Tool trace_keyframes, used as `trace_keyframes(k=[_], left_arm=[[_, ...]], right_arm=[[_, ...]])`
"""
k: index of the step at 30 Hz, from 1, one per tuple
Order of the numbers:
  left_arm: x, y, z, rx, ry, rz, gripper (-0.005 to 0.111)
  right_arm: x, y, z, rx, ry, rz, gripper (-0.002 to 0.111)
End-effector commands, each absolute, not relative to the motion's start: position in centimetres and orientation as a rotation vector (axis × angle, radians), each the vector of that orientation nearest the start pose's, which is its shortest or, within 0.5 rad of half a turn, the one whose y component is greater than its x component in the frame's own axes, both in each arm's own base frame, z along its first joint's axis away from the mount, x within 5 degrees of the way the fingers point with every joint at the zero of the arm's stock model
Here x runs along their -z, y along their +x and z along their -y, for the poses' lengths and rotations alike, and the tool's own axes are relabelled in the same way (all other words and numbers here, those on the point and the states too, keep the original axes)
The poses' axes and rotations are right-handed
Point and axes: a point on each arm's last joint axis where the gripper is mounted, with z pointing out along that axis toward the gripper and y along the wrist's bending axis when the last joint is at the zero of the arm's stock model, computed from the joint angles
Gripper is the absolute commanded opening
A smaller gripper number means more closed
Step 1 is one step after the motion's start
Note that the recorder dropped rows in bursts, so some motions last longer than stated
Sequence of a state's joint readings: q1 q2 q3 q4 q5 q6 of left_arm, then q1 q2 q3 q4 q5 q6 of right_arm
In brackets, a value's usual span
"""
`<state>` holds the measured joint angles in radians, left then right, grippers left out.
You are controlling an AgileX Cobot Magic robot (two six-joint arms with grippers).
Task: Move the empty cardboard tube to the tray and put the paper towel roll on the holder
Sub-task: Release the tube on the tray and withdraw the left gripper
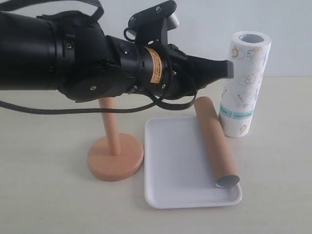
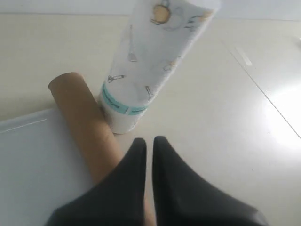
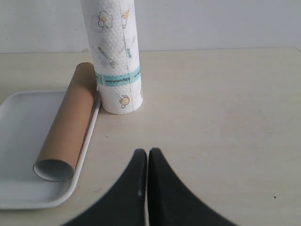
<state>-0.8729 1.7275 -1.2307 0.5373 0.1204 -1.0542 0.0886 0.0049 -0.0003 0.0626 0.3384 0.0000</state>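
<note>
A: What's in the tray (image 1: pixel 170 170)?
B: 1 empty cardboard tube (image 1: pixel 214 141), lying along its right edge.
A: Elsewhere?
B: 1 paper towel roll (image 1: pixel 245 83) upright by the tube's far end; 1 holder (image 1: pixel 115 158) left of the tray.
A: Fingers?
B: Pressed together on the left gripper (image 2: pixel 148 140) and the right gripper (image 3: pixel 147 151).

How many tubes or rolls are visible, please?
2: the cardboard tube lies along the right of the tray; the paper towel roll stands by the tube's far end. None seems hidden.
</note>
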Motion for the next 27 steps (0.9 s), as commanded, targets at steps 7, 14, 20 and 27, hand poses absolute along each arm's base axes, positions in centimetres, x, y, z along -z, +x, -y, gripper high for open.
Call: trace_keyframes(k=[7,14,20,27], left_arm=[[-31.2,21.5,31.0,0.729,0.562,-2.051,0.004],[-33.3,18.9,27.8,0.717,0.606,-1.979,0.004],[-34.2,14.1,21.0,0.767,0.682,-1.815,0.004],[-32.3,9.3,13.0,0.786,0.639,-1.739,0.004]], right_arm=[[-18.3,5.3,-0.7,-0.127,-0.042,-1.816,0.000],[-18.3,5.3,-0.7,-0.125,-0.044,-1.815,0.000],[-18.3,5.3,-0.7,-0.125,-0.044,-1.815,0.000],[-18.3,5.3,-0.7,-0.127,-0.043,-1.815,0.000]])
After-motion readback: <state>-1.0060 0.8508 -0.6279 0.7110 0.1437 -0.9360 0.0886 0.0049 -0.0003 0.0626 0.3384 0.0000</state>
